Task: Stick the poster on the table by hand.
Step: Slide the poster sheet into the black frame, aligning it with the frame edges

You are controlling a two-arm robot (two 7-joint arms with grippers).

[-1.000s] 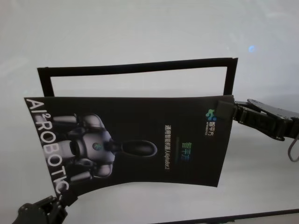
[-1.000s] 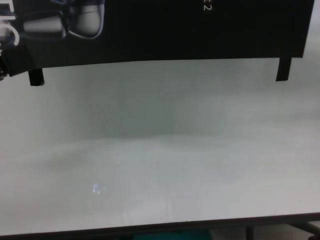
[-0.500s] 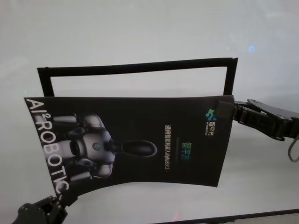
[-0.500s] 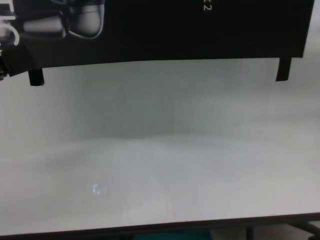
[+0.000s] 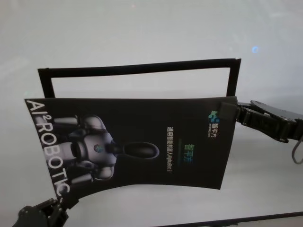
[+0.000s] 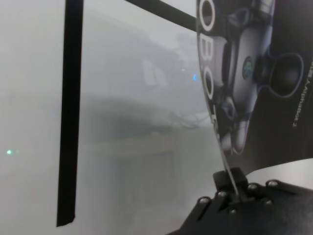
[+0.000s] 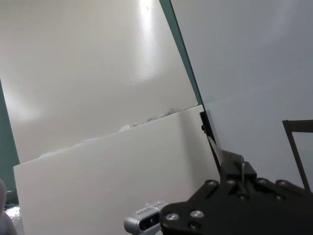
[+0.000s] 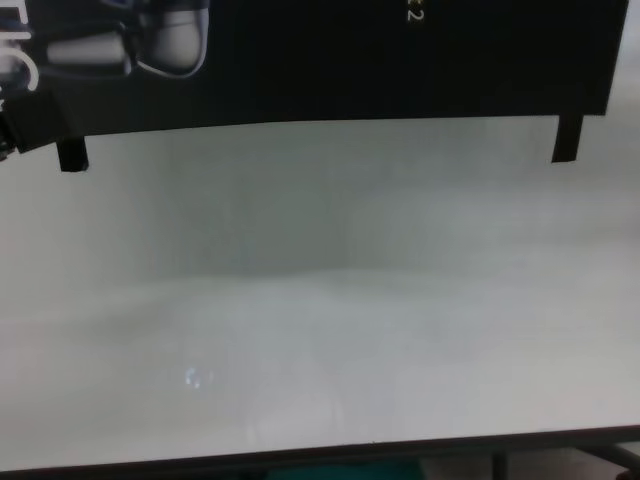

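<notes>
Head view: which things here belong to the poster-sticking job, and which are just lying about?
Part of the job:
- poster, held off the table
- left gripper, pinching its near-left corner
- right gripper, pinching its far-right corner
- black strips forming an open frame on the table beyond the poster

Just lying about:
- nothing

The counter (image 5: 142,33) is a broad, plain white, smooth surface with a thin dark front edge, seen along the bottom of the chest view. Lying flat on it are narrow black strips (image 5: 137,67) forming three sides of a rectangular outline: one long strip across the far side and a shorter strip at each end running toward the robot.
</notes>
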